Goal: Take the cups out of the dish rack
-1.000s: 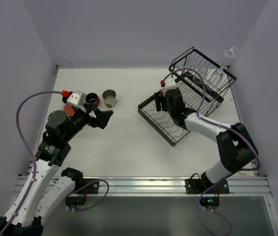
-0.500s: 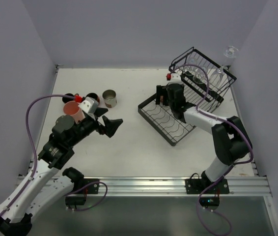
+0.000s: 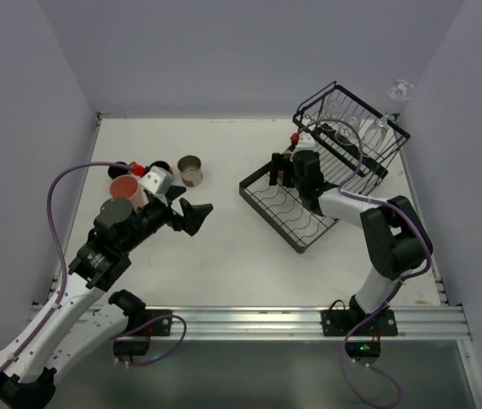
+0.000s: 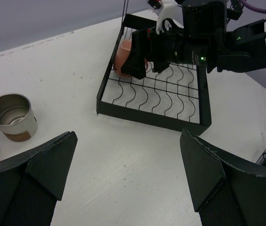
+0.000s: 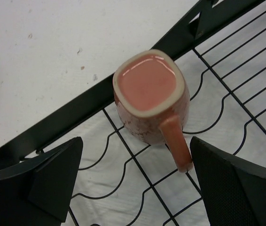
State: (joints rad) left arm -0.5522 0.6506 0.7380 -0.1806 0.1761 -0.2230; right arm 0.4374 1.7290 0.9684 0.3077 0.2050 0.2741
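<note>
The small pink mug [image 5: 149,96] stands upside down at the back-left edge of the black dish rack's flat tray [image 3: 299,223]; it also shows in the left wrist view [image 4: 122,57]. My right gripper [image 5: 135,162] is open just above it, with the mug's handle [image 5: 176,143] pointing at the right finger. In the top view my right gripper [image 3: 278,173] hides the mug. Clear glasses [image 3: 345,128] sit in the raised basket [image 3: 369,141]. My left gripper [image 3: 192,214] is open and empty over bare table, pointing at the rack [image 4: 154,94].
At the back left of the table stand an orange-red cup [image 3: 124,189], dark mugs [image 3: 161,168] and a grey cup [image 3: 190,169], which also shows in the left wrist view [image 4: 10,116]. Another clear glass [image 3: 400,89] shows at the back right wall.
My left arm has moved only a little, its gripper now left of the table's middle. My right gripper has moved a little lower over the tray's back-left edge.
</note>
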